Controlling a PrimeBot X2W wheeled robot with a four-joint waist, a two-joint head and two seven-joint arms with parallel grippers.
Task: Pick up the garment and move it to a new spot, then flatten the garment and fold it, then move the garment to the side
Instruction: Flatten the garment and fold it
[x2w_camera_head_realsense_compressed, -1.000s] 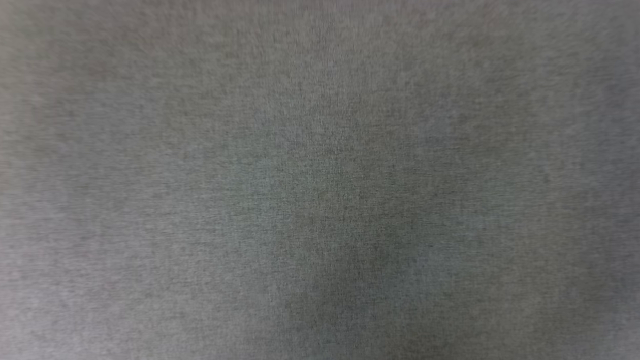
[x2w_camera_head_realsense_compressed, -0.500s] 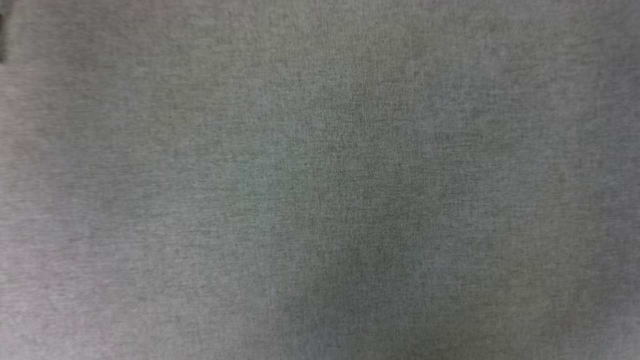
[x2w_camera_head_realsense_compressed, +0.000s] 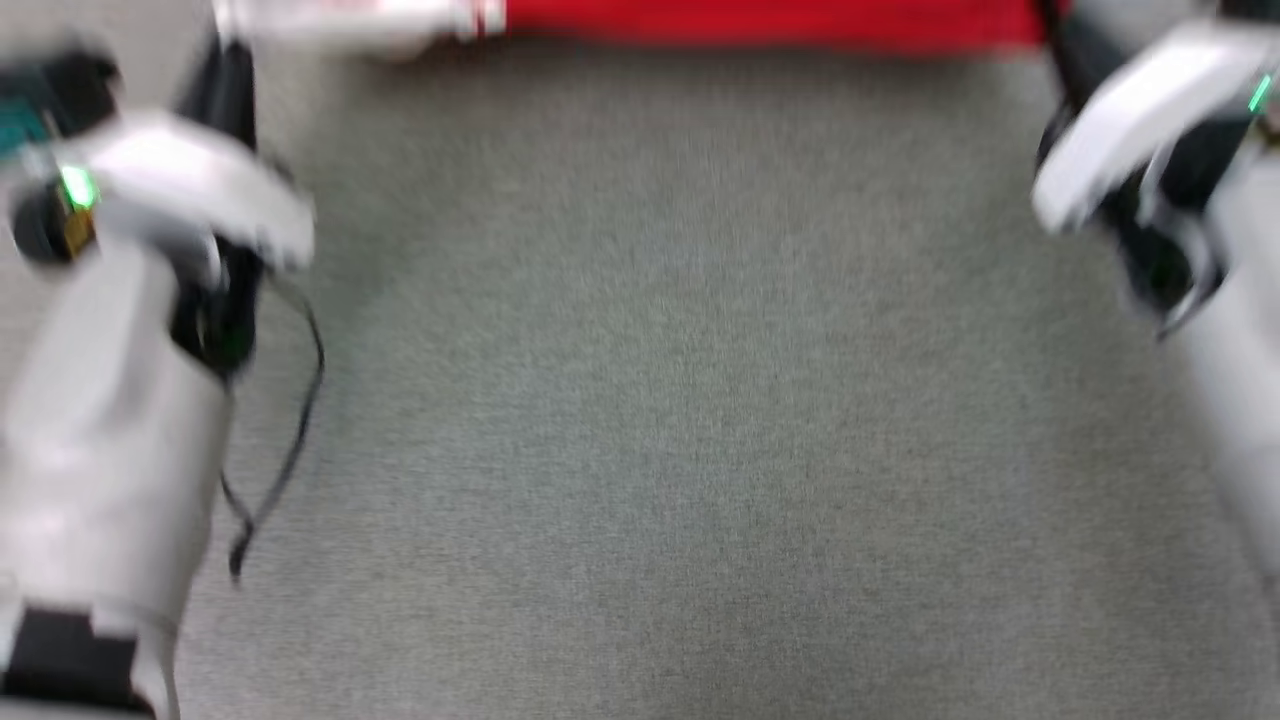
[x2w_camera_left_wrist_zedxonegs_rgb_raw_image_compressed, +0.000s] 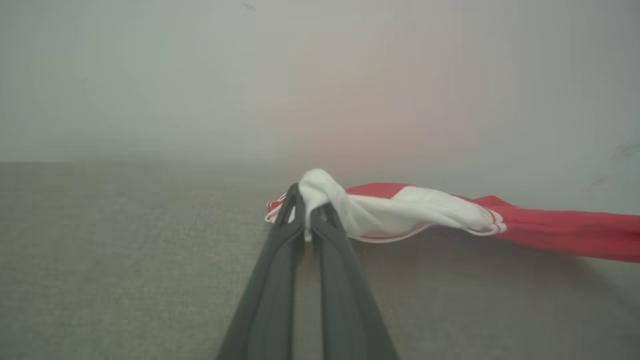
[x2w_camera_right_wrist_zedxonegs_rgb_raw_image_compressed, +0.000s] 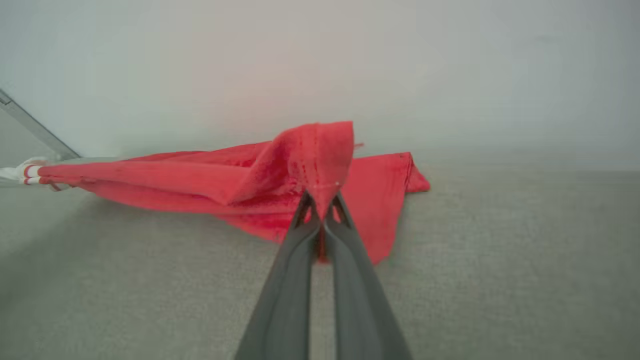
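The garment (x2w_camera_head_realsense_compressed: 760, 22), a thin red jersey with a white sleeve end, stretches along the top edge of the head view between my two arms. In the left wrist view my left gripper (x2w_camera_left_wrist_zedxonegs_rgb_raw_image_compressed: 306, 212) is shut on the white sleeve end of the garment (x2w_camera_left_wrist_zedxonegs_rgb_raw_image_compressed: 400, 210), which trails off red to the right. In the right wrist view my right gripper (x2w_camera_right_wrist_zedxonegs_rgb_raw_image_compressed: 322, 210) is shut on a bunched red edge of the garment (x2w_camera_right_wrist_zedxonegs_rgb_raw_image_compressed: 200, 177), with the rest stretching to the left through the air toward the white end. Both arms are blurred in the head view.
A grey fabric surface (x2w_camera_head_realsense_compressed: 660, 400) spreads under everything. A pale wall (x2w_camera_left_wrist_zedxonegs_rgb_raw_image_compressed: 200, 75) rises behind the surface in both wrist views. A thin black cable (x2w_camera_head_realsense_compressed: 290, 440) hangs from my left forearm (x2w_camera_head_realsense_compressed: 100, 430).
The head view has shifted: earlier it held bare grey fabric, now both arms and the red garment along the top edge are in it.
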